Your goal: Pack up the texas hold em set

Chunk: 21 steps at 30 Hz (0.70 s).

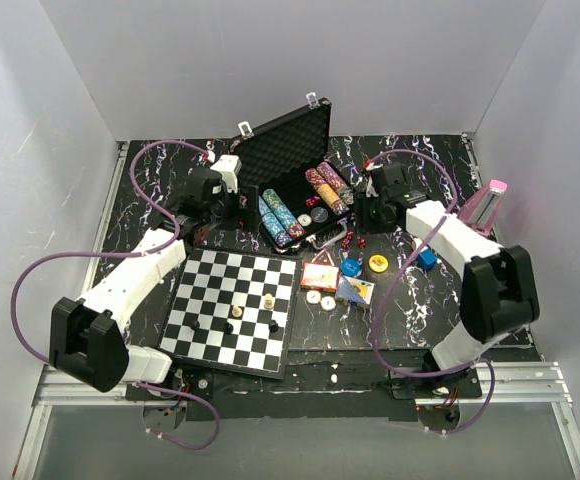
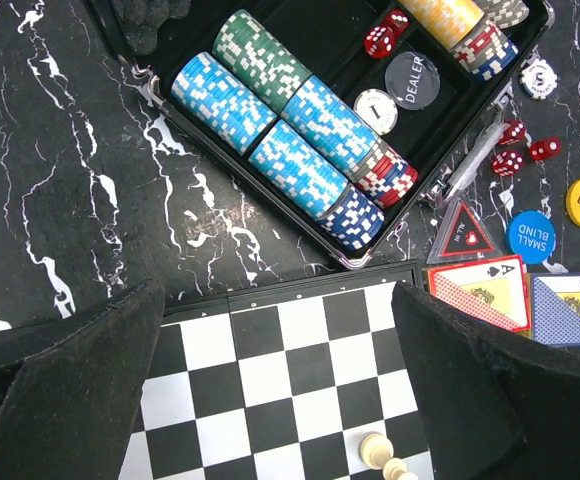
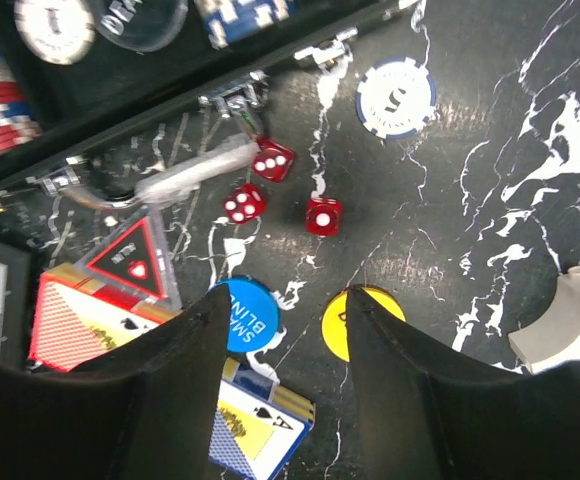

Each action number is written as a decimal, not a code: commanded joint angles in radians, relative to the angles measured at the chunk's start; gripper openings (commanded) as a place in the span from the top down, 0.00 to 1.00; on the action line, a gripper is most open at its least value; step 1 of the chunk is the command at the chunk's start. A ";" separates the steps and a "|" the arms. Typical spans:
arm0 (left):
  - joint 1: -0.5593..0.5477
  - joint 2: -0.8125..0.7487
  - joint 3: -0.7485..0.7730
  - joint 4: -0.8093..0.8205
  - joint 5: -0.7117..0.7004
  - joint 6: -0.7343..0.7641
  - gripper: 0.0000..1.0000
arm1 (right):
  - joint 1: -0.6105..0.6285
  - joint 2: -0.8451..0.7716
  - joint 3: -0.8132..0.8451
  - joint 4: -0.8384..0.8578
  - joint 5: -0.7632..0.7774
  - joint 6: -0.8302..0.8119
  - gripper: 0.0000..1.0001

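Black marble veined in white forms the tabletop (image 1: 440, 290), with pale walls on three sides. The case (image 1: 288, 150) lies open at the far middle, its lid propped up toward the back wall. Rows of chips (image 2: 290, 150) in blue, green, red and white fill the left of its base, and more rows lie along the right. Between them rest a dealer button (image 2: 412, 78), a white disc and two red dice (image 2: 385, 33).

Three more dice lie loose on the marble just outside the case handle (image 3: 190, 175). A single chip (image 3: 397, 95) is near them. Two decks (image 2: 480, 292), one red-backed and one blue-backed, sit by the far right corner of the chessboard (image 1: 232, 310). A triangular marker (image 2: 465, 232) touches the red one.

The left end effector (image 2: 278, 300) hangs over the chessboard's far edge, fingers spread wide with nothing between them. The right end effector (image 3: 288, 300) hovers over the blue small blind button (image 3: 255, 320) and the yellow button (image 3: 338, 330). Its fingers are parted and hold nothing. A pink metronome (image 1: 490, 205) stands at the right edge.
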 commanded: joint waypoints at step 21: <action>0.006 -0.020 0.009 -0.006 -0.047 0.034 0.02 | -0.041 0.314 0.111 0.051 0.036 0.015 0.57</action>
